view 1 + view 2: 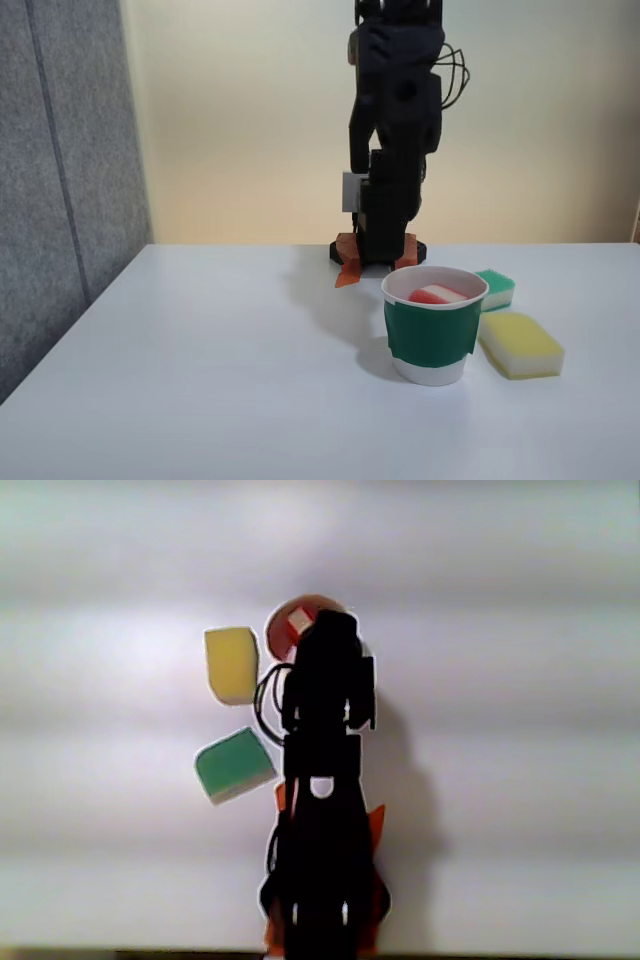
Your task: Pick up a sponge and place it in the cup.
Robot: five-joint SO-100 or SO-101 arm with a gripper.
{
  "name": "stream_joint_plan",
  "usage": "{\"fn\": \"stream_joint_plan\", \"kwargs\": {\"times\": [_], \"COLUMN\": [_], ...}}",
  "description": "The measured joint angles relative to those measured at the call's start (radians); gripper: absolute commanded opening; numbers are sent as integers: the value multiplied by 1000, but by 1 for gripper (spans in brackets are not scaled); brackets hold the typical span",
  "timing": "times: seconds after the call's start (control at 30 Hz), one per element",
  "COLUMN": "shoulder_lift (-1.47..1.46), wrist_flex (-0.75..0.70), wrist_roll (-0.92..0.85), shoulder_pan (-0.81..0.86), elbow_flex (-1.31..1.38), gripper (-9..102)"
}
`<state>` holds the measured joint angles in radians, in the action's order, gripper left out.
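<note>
Inside the green-banded paper cup [434,325] lies the red-topped sponge [438,294]. At the cup's three o'clock in the fixed view sits a yellow sponge [520,345], a green-topped sponge [495,288] at one o'clock. The gripper's opening cannot be told.

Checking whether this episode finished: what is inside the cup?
The red-and-white sponge lies inside the cup, its top showing just below the rim. The cup's wall hides the sponge's lower part and the cup's bottom.
</note>
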<state>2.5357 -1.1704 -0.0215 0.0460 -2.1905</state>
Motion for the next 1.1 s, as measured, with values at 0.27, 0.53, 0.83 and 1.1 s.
{"fn": "stream_joint_plan", "kwargs": {"times": [0.27,0.53,0.83,1.1], "shoulder_lift": [371,716,811,811], "wrist_flex": [92,167,275,360], "wrist_roll": [18,35,52,72], "shoulder_pan": [-6,-49,-43,-46], "elbow_flex": [-348,-657,-865,-948], "gripper": [0,0,0,0]}}
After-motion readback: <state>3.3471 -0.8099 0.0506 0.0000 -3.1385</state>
